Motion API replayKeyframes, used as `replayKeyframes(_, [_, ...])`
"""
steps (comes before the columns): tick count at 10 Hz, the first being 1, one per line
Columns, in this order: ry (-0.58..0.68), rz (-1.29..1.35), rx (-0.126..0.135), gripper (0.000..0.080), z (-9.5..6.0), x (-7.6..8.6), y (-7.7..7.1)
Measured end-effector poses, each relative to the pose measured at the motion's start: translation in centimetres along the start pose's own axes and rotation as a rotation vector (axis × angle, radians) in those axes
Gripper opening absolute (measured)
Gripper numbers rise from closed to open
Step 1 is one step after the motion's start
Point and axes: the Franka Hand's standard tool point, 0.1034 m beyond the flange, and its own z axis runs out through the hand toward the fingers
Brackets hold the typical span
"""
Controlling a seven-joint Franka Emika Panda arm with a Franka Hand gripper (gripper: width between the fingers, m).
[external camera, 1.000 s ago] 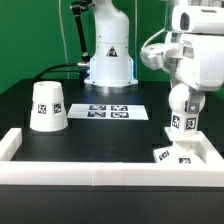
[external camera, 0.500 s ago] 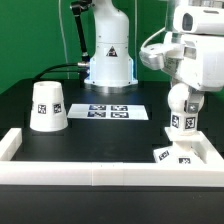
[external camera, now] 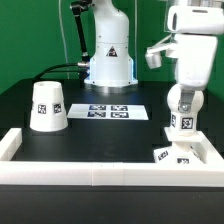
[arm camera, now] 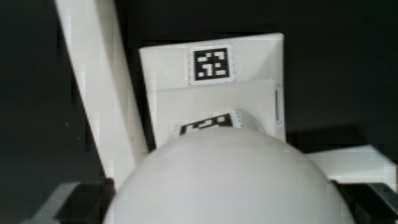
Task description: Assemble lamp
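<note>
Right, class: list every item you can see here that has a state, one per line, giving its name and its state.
Shade: standing wide end down on the table, free of the arm.
Bulb: held in the tool, upright above the base.
Base: lying on the table in the corner of the white frame.
Tool: shut on the bulb.
Marker board: flat on the table.

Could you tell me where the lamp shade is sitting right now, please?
The shade stands on the black table at the exterior view's left, beside the marker board and well apart from the gripper.

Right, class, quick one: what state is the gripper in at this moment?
Gripper: shut on the bulb, held over the base.
</note>
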Motion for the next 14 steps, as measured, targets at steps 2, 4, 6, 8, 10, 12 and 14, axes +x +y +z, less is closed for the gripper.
replayKeyframes(2, [0.0,0.278,0.0,0.0577,-0.02,0.27,-0.12])
replayKeyframes(4, [-0.007,0.516,0.009,0.0578,0.0,0.23,-0.19])
replayKeyframes(6, [0.021,0.534,-0.022,0.0578,0.03,-0.03,0.59])
replayKeyframes(8, [0.024,0.683,-0.02,0.0578,0.02,0.1,0.5])
replayKeyframes(10, [0.025,0.78,-0.019,0.0579,0.03,0.11,0.49])
replayKeyframes(12, [0.04,1.079,0.014,0.0579,0.03,0.21,0.34])
replayKeyframes(14, [0.034,1.29,0.035,0.0579,0.02,0.33,0.11])
